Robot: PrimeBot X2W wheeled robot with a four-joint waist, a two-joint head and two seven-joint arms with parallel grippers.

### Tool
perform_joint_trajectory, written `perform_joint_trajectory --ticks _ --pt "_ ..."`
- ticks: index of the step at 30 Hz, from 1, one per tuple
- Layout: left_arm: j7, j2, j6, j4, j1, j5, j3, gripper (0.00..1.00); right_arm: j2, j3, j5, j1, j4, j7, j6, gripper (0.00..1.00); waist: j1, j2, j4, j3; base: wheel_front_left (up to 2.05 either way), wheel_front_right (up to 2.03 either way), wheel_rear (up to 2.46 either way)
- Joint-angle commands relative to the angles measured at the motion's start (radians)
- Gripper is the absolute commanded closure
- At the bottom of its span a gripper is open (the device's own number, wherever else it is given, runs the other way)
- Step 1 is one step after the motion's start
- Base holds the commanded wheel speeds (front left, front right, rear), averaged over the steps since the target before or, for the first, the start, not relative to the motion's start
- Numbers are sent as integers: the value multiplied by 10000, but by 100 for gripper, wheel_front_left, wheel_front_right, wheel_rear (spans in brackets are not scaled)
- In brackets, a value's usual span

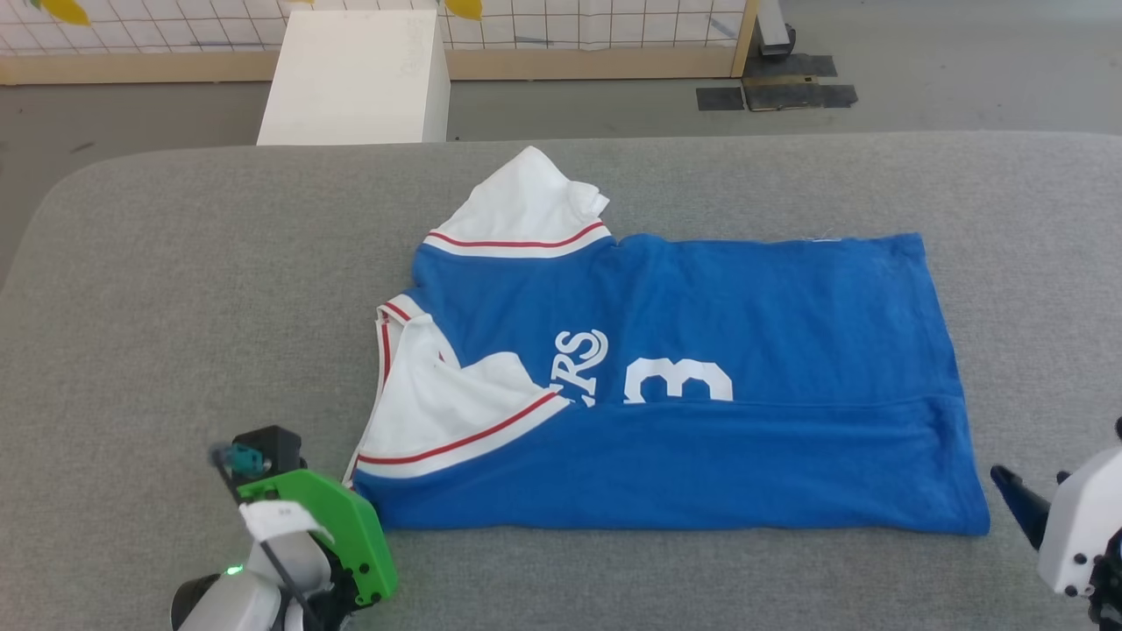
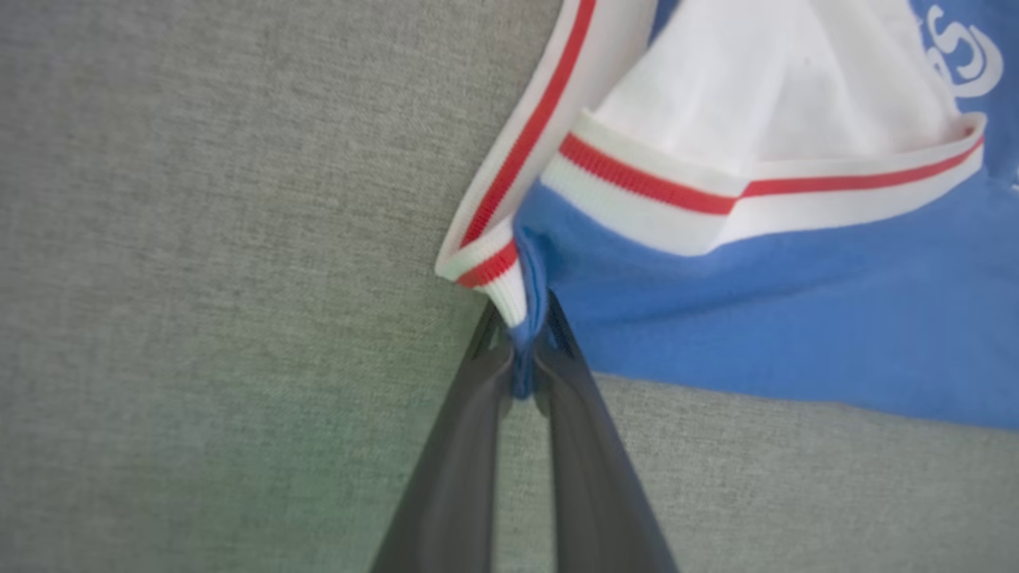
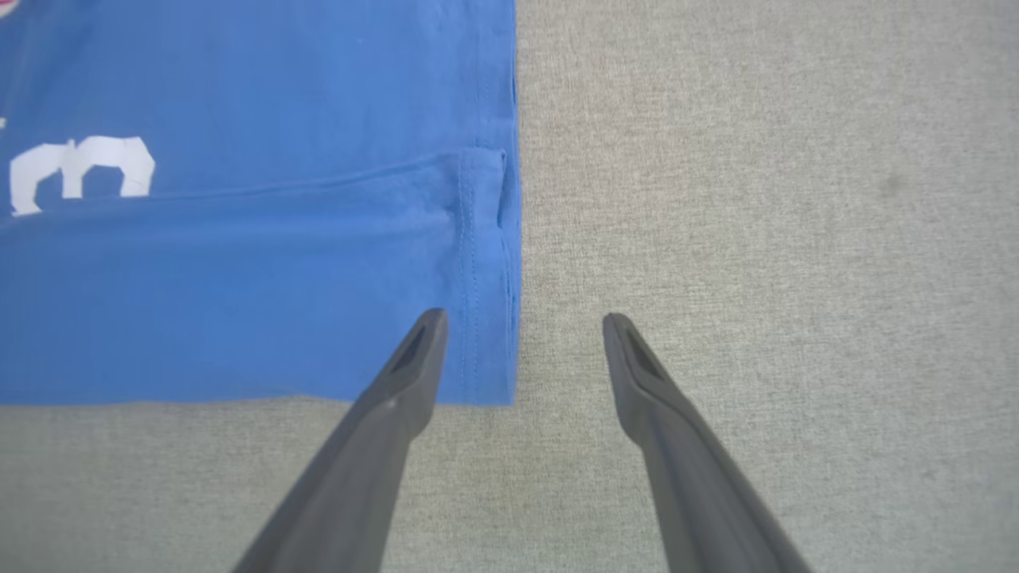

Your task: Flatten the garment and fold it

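Observation:
The garment [image 1: 701, 289], a royal-blue jersey with white red-striped sleeves and a white "3", lies on the grey table with its near long edge folded up as far as the number. The near sleeve is folded inward. In the left wrist view my left gripper [image 2: 521, 334] is shut on the garment [image 2: 796, 318] at its near-left corner, pinching blue cloth and striped trim. In the head view the arm's green mount [image 1: 333, 526] covers those fingers. My right gripper [image 3: 525, 320] is open at the near-right hem corner of the garment [image 3: 239, 278], one finger over cloth, one over bare table. Its dark finger [image 1: 1017, 506] shows beside that corner.
The grey padded table [image 1: 175, 307] has free room on all sides of the jersey except at the far sleeve, which almost reaches the table's far edge. Beyond its far edge stand a white box [image 1: 355, 79] and a wood-framed grid fence [image 1: 614, 35] on the floor.

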Motion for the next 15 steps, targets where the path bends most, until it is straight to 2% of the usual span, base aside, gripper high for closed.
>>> perform_joint_trajectory --ticks 1,8,15 --pt "-152 -31 -5 -154 272 -68 65 100 -23 79 -270 151 13 155 -15 0 0 0 27 9 0 0 0" --pt "-569 -43 111 -1445 617 -15 177 100 204 571 -1363 -200 689 233 -15 0 0 0 349 400 0 0 0" --pt "-512 -146 115 -1621 560 2 9 100 49 984 -1812 -437 1586 326 -15 0 0 0 639 726 0 0 0"
